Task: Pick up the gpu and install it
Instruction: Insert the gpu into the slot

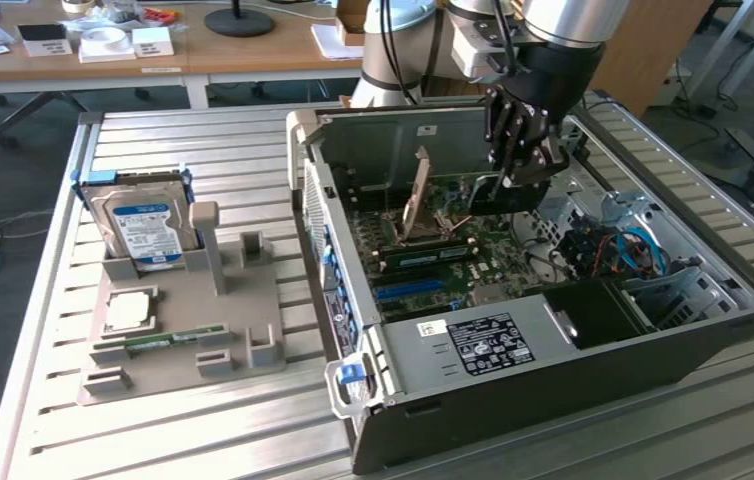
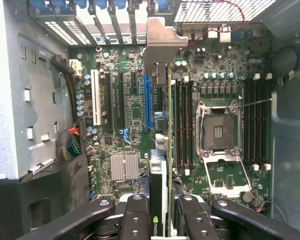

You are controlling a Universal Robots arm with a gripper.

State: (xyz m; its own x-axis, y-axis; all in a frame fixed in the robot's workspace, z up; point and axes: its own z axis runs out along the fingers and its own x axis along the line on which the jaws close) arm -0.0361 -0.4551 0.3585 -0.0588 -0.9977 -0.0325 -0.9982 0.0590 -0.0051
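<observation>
- The gripper (image 1: 527, 165) was clamped on the gpu (image 2: 159, 200), which hung edge-on above the motherboard (image 2: 132, 107) inside the computer case (image 1: 457, 410).
- The card looked light, stiff and fragile, and was probably not yet seated.
- It was best held by its flat faces.

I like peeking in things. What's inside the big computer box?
A green motherboard with an empty chip socket, and the gpu held in the gripper. The gpu hides what lies beneath it.
</observation>
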